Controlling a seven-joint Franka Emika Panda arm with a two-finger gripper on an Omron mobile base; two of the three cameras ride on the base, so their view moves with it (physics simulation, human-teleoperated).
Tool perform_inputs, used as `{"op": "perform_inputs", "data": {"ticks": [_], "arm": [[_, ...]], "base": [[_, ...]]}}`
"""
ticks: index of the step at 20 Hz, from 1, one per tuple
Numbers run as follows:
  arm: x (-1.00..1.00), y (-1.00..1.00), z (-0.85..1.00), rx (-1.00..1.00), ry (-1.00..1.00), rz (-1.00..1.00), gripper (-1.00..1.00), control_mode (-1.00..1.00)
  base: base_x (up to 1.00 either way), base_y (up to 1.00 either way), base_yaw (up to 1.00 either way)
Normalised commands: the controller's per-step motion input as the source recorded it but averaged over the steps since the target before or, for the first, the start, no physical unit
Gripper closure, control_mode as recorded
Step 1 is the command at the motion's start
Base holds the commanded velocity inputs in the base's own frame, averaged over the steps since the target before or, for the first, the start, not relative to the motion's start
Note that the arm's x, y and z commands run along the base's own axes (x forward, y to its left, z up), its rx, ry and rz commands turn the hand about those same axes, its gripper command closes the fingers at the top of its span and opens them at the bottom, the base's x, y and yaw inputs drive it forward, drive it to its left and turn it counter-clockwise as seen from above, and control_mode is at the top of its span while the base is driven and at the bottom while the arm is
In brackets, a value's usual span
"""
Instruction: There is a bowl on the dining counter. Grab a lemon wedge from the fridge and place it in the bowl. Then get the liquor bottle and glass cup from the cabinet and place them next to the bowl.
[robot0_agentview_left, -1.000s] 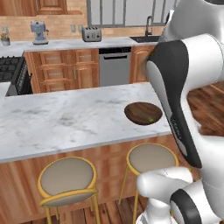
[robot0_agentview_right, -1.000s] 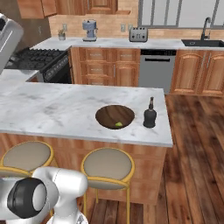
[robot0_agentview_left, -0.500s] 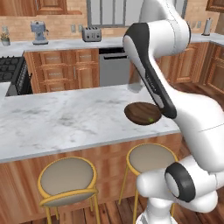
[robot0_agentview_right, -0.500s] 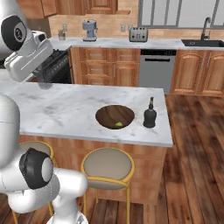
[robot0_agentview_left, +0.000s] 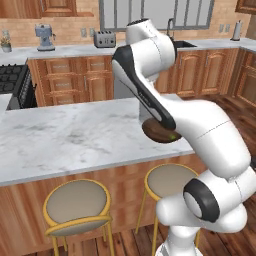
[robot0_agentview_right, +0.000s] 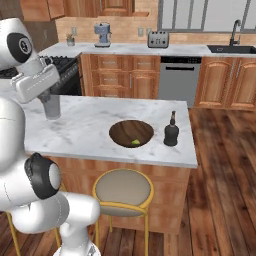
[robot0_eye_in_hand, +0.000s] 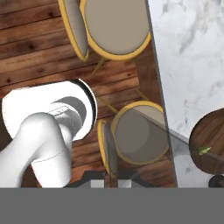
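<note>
My tool (robot0_agentview_right: 50, 102) is pinching the glass cup (robot0_agentview_right: 51, 107), carried upright short of the worktop (robot0_agentview_right: 90, 127), on the stool side. Lemon wedge (robot0_agentview_right: 135, 142) in bowl; bottle (robot0_agentview_right: 171, 131) just right of it. Cup placement remains.

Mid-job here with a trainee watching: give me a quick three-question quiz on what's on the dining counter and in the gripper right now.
1. True or false: the lemon wedge already lies in the bowl.
2. In the right base view, the liquor bottle stands on the dining counter: A) right of the bowl, B) left of the bowl, C) inside the bowl.
3. What does the gripper hold?

Key
1. True: a small yellow-green piece rests on the bowl's floor.
2. A, close beside the bowl but apart from it.
3. The glass cup, a grey tumbler carried upright short of the counter, on the stool side.
</note>
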Motion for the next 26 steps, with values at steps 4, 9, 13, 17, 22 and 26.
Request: {"op": "perform_inputs", "data": {"ticks": [4,9,13,17,22,26], "arm": [[0.18,0.02,-0.26,-0.03,0.03,0.01,1.0,-1.0],[0.48,-0.05,-0.26,0.0,0.0,0.0,1.0,-1.0],[0.34,-0.08,-0.41,0.0,0.01,0.0,1.0,-1.0],[0.38,-0.1,-0.5,0.0,0.04,0.0,1.0,-1.0],[0.37,-0.07,-0.42,0.0,0.0,0.0,1.0,-1.0],[0.46,-0.03,-0.43,0.0,0.0,0.0,1.0,-1.0]], "base": [[0.0,0.0,0.0],[0.0,0.0,0.0],[0.0,0.0,0.0],[0.0,0.0,0.0],[0.0,0.0,0.0],[0.0,0.0,0.0]]}}
